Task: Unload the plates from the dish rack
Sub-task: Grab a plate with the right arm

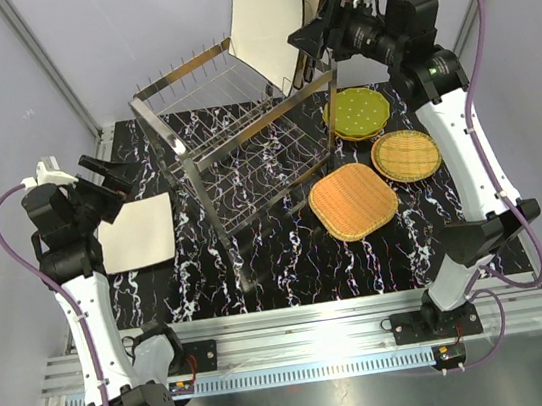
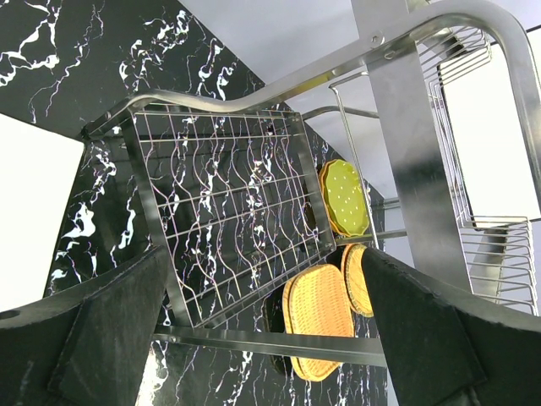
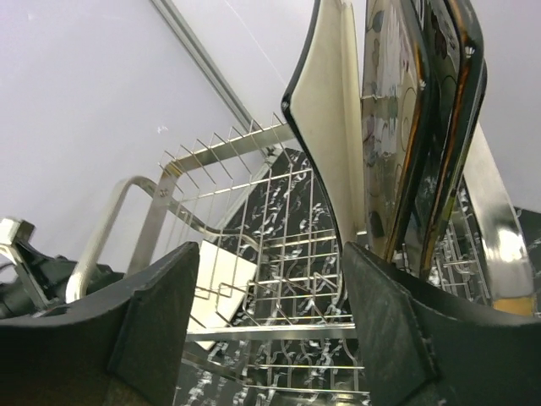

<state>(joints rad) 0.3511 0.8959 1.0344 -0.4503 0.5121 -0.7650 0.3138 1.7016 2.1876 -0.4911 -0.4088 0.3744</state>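
Two arms flank the dish rack. The left arm is bent low at the rack's near left side, its left gripper aimed at the rack's frame. The right arm stretches up and far back, elbow high, putting the right gripper level with the rack's upper tier at its far right corner. From above, three plates lie flat to the right of the rack: a green dotted plate farthest back, a small wicker plate, and a large wicker plate nearest. A flat cream plate lies on the black marbled mat left of the rack, just beside the left gripper. Overhead, the upright cream plate shows as one broad face with dark rims behind it. Only the right wrist camera separates that stack: behind the cream plate stand a flower-patterned plate and then a dark-rimmed plate, all on edge in the rack. There the right jaws stand wide apart with nothing between them, and the upright cream plate's lower edge sits just above one finger, outside the gap. The left wrist camera shows the left jaws fully spread and empty, framing the rack's lower shelf.
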